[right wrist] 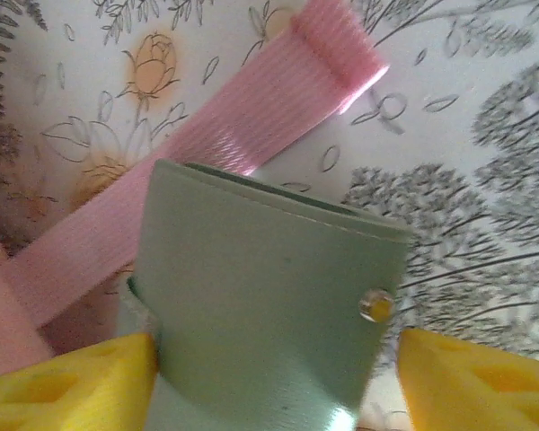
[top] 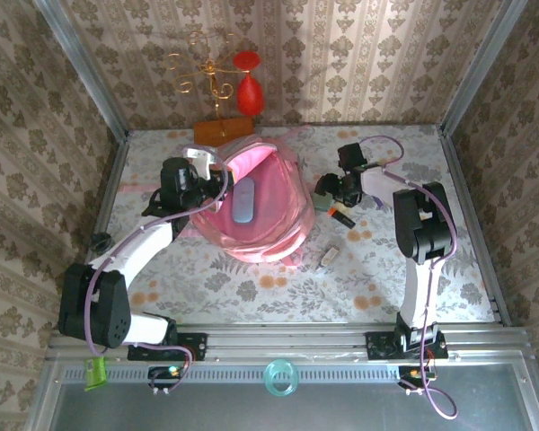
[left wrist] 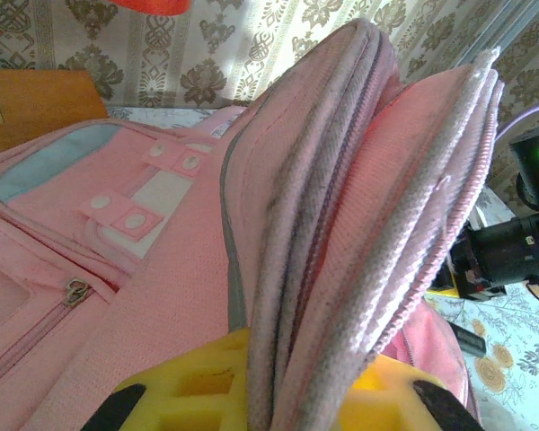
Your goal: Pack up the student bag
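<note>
The left gripper (left wrist: pixel 269 400) is clamping a gathered fold of the student bag (top: pixel 278 211) at its mouth. Its wrist view is showing pink cloth pinched between the yellow fingers (left wrist: pixel 184 391), with the front pockets spreading away to their left. The top view is showing the bag lying open between both hands, a blue-grey oblong object (top: pixel 244 199) resting inside. The right gripper (right wrist: pixel 274 377) is closing around a green snap case (right wrist: pixel 269 269), pads not yet gripping it. Just beyond its fingertips a pink strap (right wrist: pixel 242 135) is lying across the floral table (right wrist: pixel 467 135).
</note>
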Tool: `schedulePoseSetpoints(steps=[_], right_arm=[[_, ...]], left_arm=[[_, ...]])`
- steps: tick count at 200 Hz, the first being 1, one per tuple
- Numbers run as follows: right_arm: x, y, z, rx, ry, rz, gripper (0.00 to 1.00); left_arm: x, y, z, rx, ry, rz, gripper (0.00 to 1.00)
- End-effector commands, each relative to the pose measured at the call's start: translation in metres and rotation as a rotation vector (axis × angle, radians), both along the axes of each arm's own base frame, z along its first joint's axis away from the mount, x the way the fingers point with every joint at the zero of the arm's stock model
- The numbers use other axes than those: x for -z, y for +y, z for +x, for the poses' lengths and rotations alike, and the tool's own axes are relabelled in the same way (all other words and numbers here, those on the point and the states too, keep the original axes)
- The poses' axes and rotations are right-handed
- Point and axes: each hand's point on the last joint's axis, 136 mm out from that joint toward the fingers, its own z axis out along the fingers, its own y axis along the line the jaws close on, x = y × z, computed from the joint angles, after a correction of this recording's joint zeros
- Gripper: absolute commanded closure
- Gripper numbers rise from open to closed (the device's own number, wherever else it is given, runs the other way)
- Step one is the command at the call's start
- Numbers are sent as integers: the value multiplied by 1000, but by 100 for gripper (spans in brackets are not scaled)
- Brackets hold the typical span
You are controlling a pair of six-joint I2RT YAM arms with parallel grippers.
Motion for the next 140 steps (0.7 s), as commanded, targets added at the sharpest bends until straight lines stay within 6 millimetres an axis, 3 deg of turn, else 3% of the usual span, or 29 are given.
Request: schedulePoseSetpoints(steps=[1, 19, 51, 78, 92, 114, 128, 140], right_arm=[[7, 15, -2, 25, 19, 98, 38], [-1, 17, 5, 33, -44, 133, 52], [-36, 19, 16, 17, -181, 171, 80], [-81, 12, 14, 11, -288, 195, 85], [-110, 10, 1, -7, -341, 208, 86], [-145, 23, -38, -119, -401, 233, 89], [-158, 47, -64, -224, -413, 263, 89], [-165, 81, -83, -315, -401, 330, 89]], left_arm=[[-33, -5, 8, 11, -112, -45, 100], [-31, -5, 8, 11, -108, -44, 100], [-32, -4, 7, 8, -109, -42, 100], [-30, -4, 7, 6, -107, -36, 100], [-30, -3, 7, 4, -108, -31, 100], [-31, -2, 9, 5, -119, -20, 100], [-31, -2, 9, 8, -127, -13, 100], [-34, -2, 10, 12, -134, -16, 100]])
